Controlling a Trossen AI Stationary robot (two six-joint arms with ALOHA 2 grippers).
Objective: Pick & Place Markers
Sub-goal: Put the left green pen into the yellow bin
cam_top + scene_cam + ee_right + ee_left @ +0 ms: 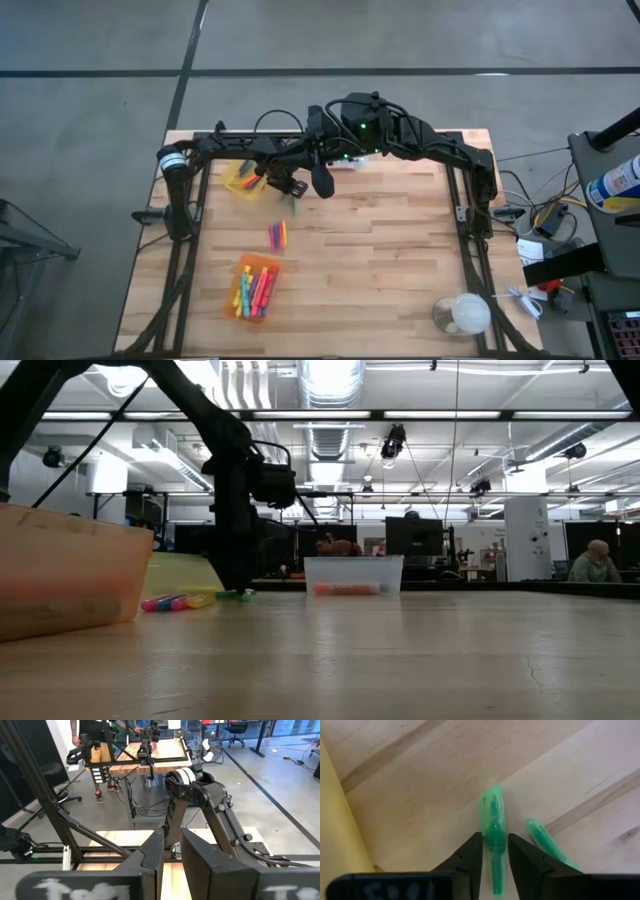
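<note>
My left gripper (291,192) (494,851) stands near the table's far left, fingers pointing down, shut on a green marker (492,820) that lies on the wood. A second green marker (545,842) lies just beside it. In the low view the gripper (236,582) comes down onto the green marker (238,595). A few pink, orange and yellow markers (277,235) (175,602) lie loose on the table. More markers fill the orange bin (255,290). My right gripper (172,852) hangs above the far middle of the table (323,180), open by a narrow gap and holding nothing. My left gripper pinches the green marker between its two fingers (470,855), on the barrel (494,847) just behind the wider translucent cap end (491,805). The fingers come from above, pointing down, one on each long side. The marker lies flat on the table.
A yellow bin (243,178) (335,825) sits right beside my left gripper, toward the table's left. A clear bin holding something orange (353,575) stands at the far edge. A clear round container (462,315) stands at the near right corner. Bare wood (400,250) covers the middle and right.
</note>
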